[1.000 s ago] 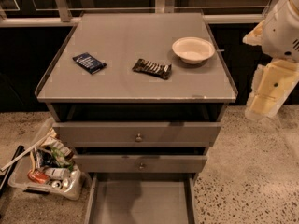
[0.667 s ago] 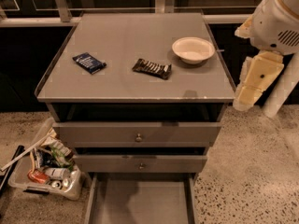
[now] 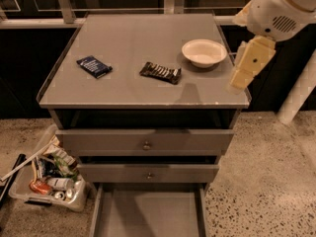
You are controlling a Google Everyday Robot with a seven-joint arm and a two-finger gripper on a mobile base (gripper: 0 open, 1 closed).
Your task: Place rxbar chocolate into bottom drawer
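The rxbar chocolate (image 3: 160,72), a slim dark bar with pale lettering, lies flat on the grey cabinet top (image 3: 133,38), near its middle front. The bottom drawer (image 3: 148,216) is pulled out at the foot of the cabinet and holds nothing. My gripper (image 3: 248,63), a cream part hanging from the white arm, is above the cabinet's right front corner, to the right of the bar and apart from it. It holds nothing that I can see.
A white bowl (image 3: 204,52) sits right of the bar, close to the gripper. A dark blue flat packet (image 3: 94,66) lies at the left. Two upper drawers with knobs (image 3: 146,145) stand slightly open. A clear bin of clutter (image 3: 47,174) is on the floor at the left.
My arm has swung left, bringing the gripper from beside the cabinet to over its right edge. The bar, bowl, packet and drawers have not moved.
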